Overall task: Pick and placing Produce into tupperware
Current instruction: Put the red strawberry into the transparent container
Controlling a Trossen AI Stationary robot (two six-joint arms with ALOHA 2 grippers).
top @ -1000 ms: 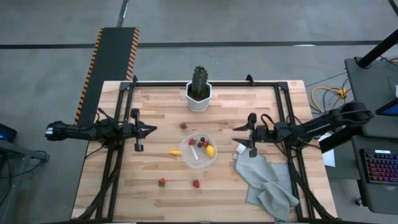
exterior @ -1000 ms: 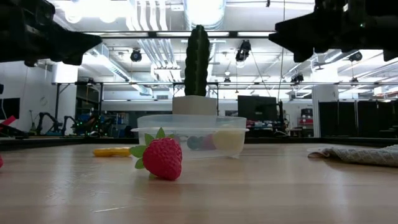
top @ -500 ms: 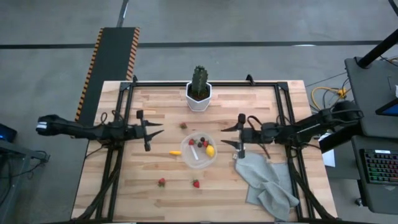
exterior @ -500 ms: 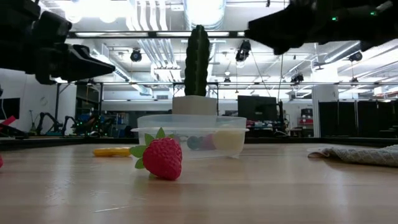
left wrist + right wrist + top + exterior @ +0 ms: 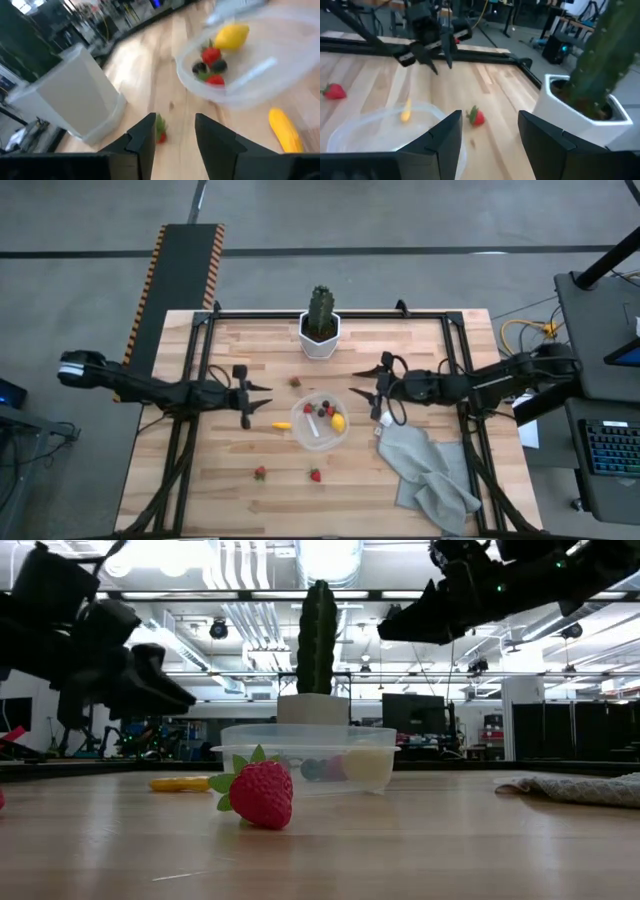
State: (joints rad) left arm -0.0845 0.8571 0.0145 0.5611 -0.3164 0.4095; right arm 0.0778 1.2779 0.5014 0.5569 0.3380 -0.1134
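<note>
In the middle of the worktop sits the clear tupperware, already holding a lemon, a couple of strawberries and dark berries. Four pieces are not in it: a strawberry between the tupperware and the white cactus pot, a small yellow-orange piece just beside the tupperware on the left arm's side, and two strawberries nearer the front edge. Both arms reach inward above the wood. The left hand hangs released and empty, near the yellow-orange piece. The right hand is also spread and holds nothing, beside the tupperware's far rim, facing the strawberry by the pot. I'd call this the approach to another pick. Each hand would next need to drop over its chosen piece and close gently; they are tiny and could skid. A grey cloth lies to the right.
</note>
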